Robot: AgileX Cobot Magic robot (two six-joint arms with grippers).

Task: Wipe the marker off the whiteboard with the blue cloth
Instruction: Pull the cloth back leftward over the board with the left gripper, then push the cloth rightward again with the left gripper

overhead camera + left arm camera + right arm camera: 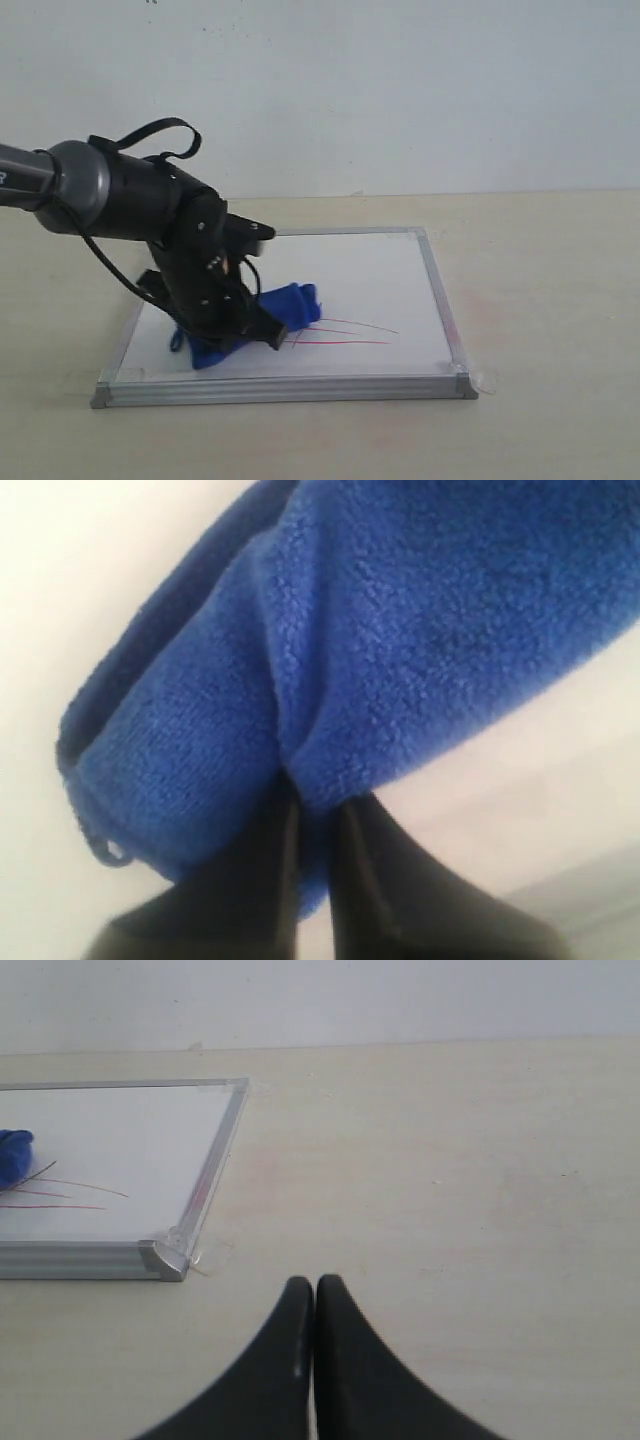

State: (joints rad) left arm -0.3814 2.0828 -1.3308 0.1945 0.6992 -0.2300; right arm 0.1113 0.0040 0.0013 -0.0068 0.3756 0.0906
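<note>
The whiteboard (370,280) lies flat on the table, its silver frame showing in the right wrist view too (215,1165). My left gripper (240,325) is shut on the blue cloth (280,312) and holds it down on the board's front left part. Up close, the cloth (400,640) fills the left wrist view, a fold of it pinched between the black fingers (375,880). Red marker lines (350,335) run out to the right of the cloth, also visible as marker lines (70,1195). My right gripper (315,1285) is shut and empty over the bare table, off the board's near right corner.
The beige table (550,300) spreads to the right of the board and in front of it. A clear tape tab (487,380) sticks out at the board's front right corner. A white wall (400,90) stands behind the table.
</note>
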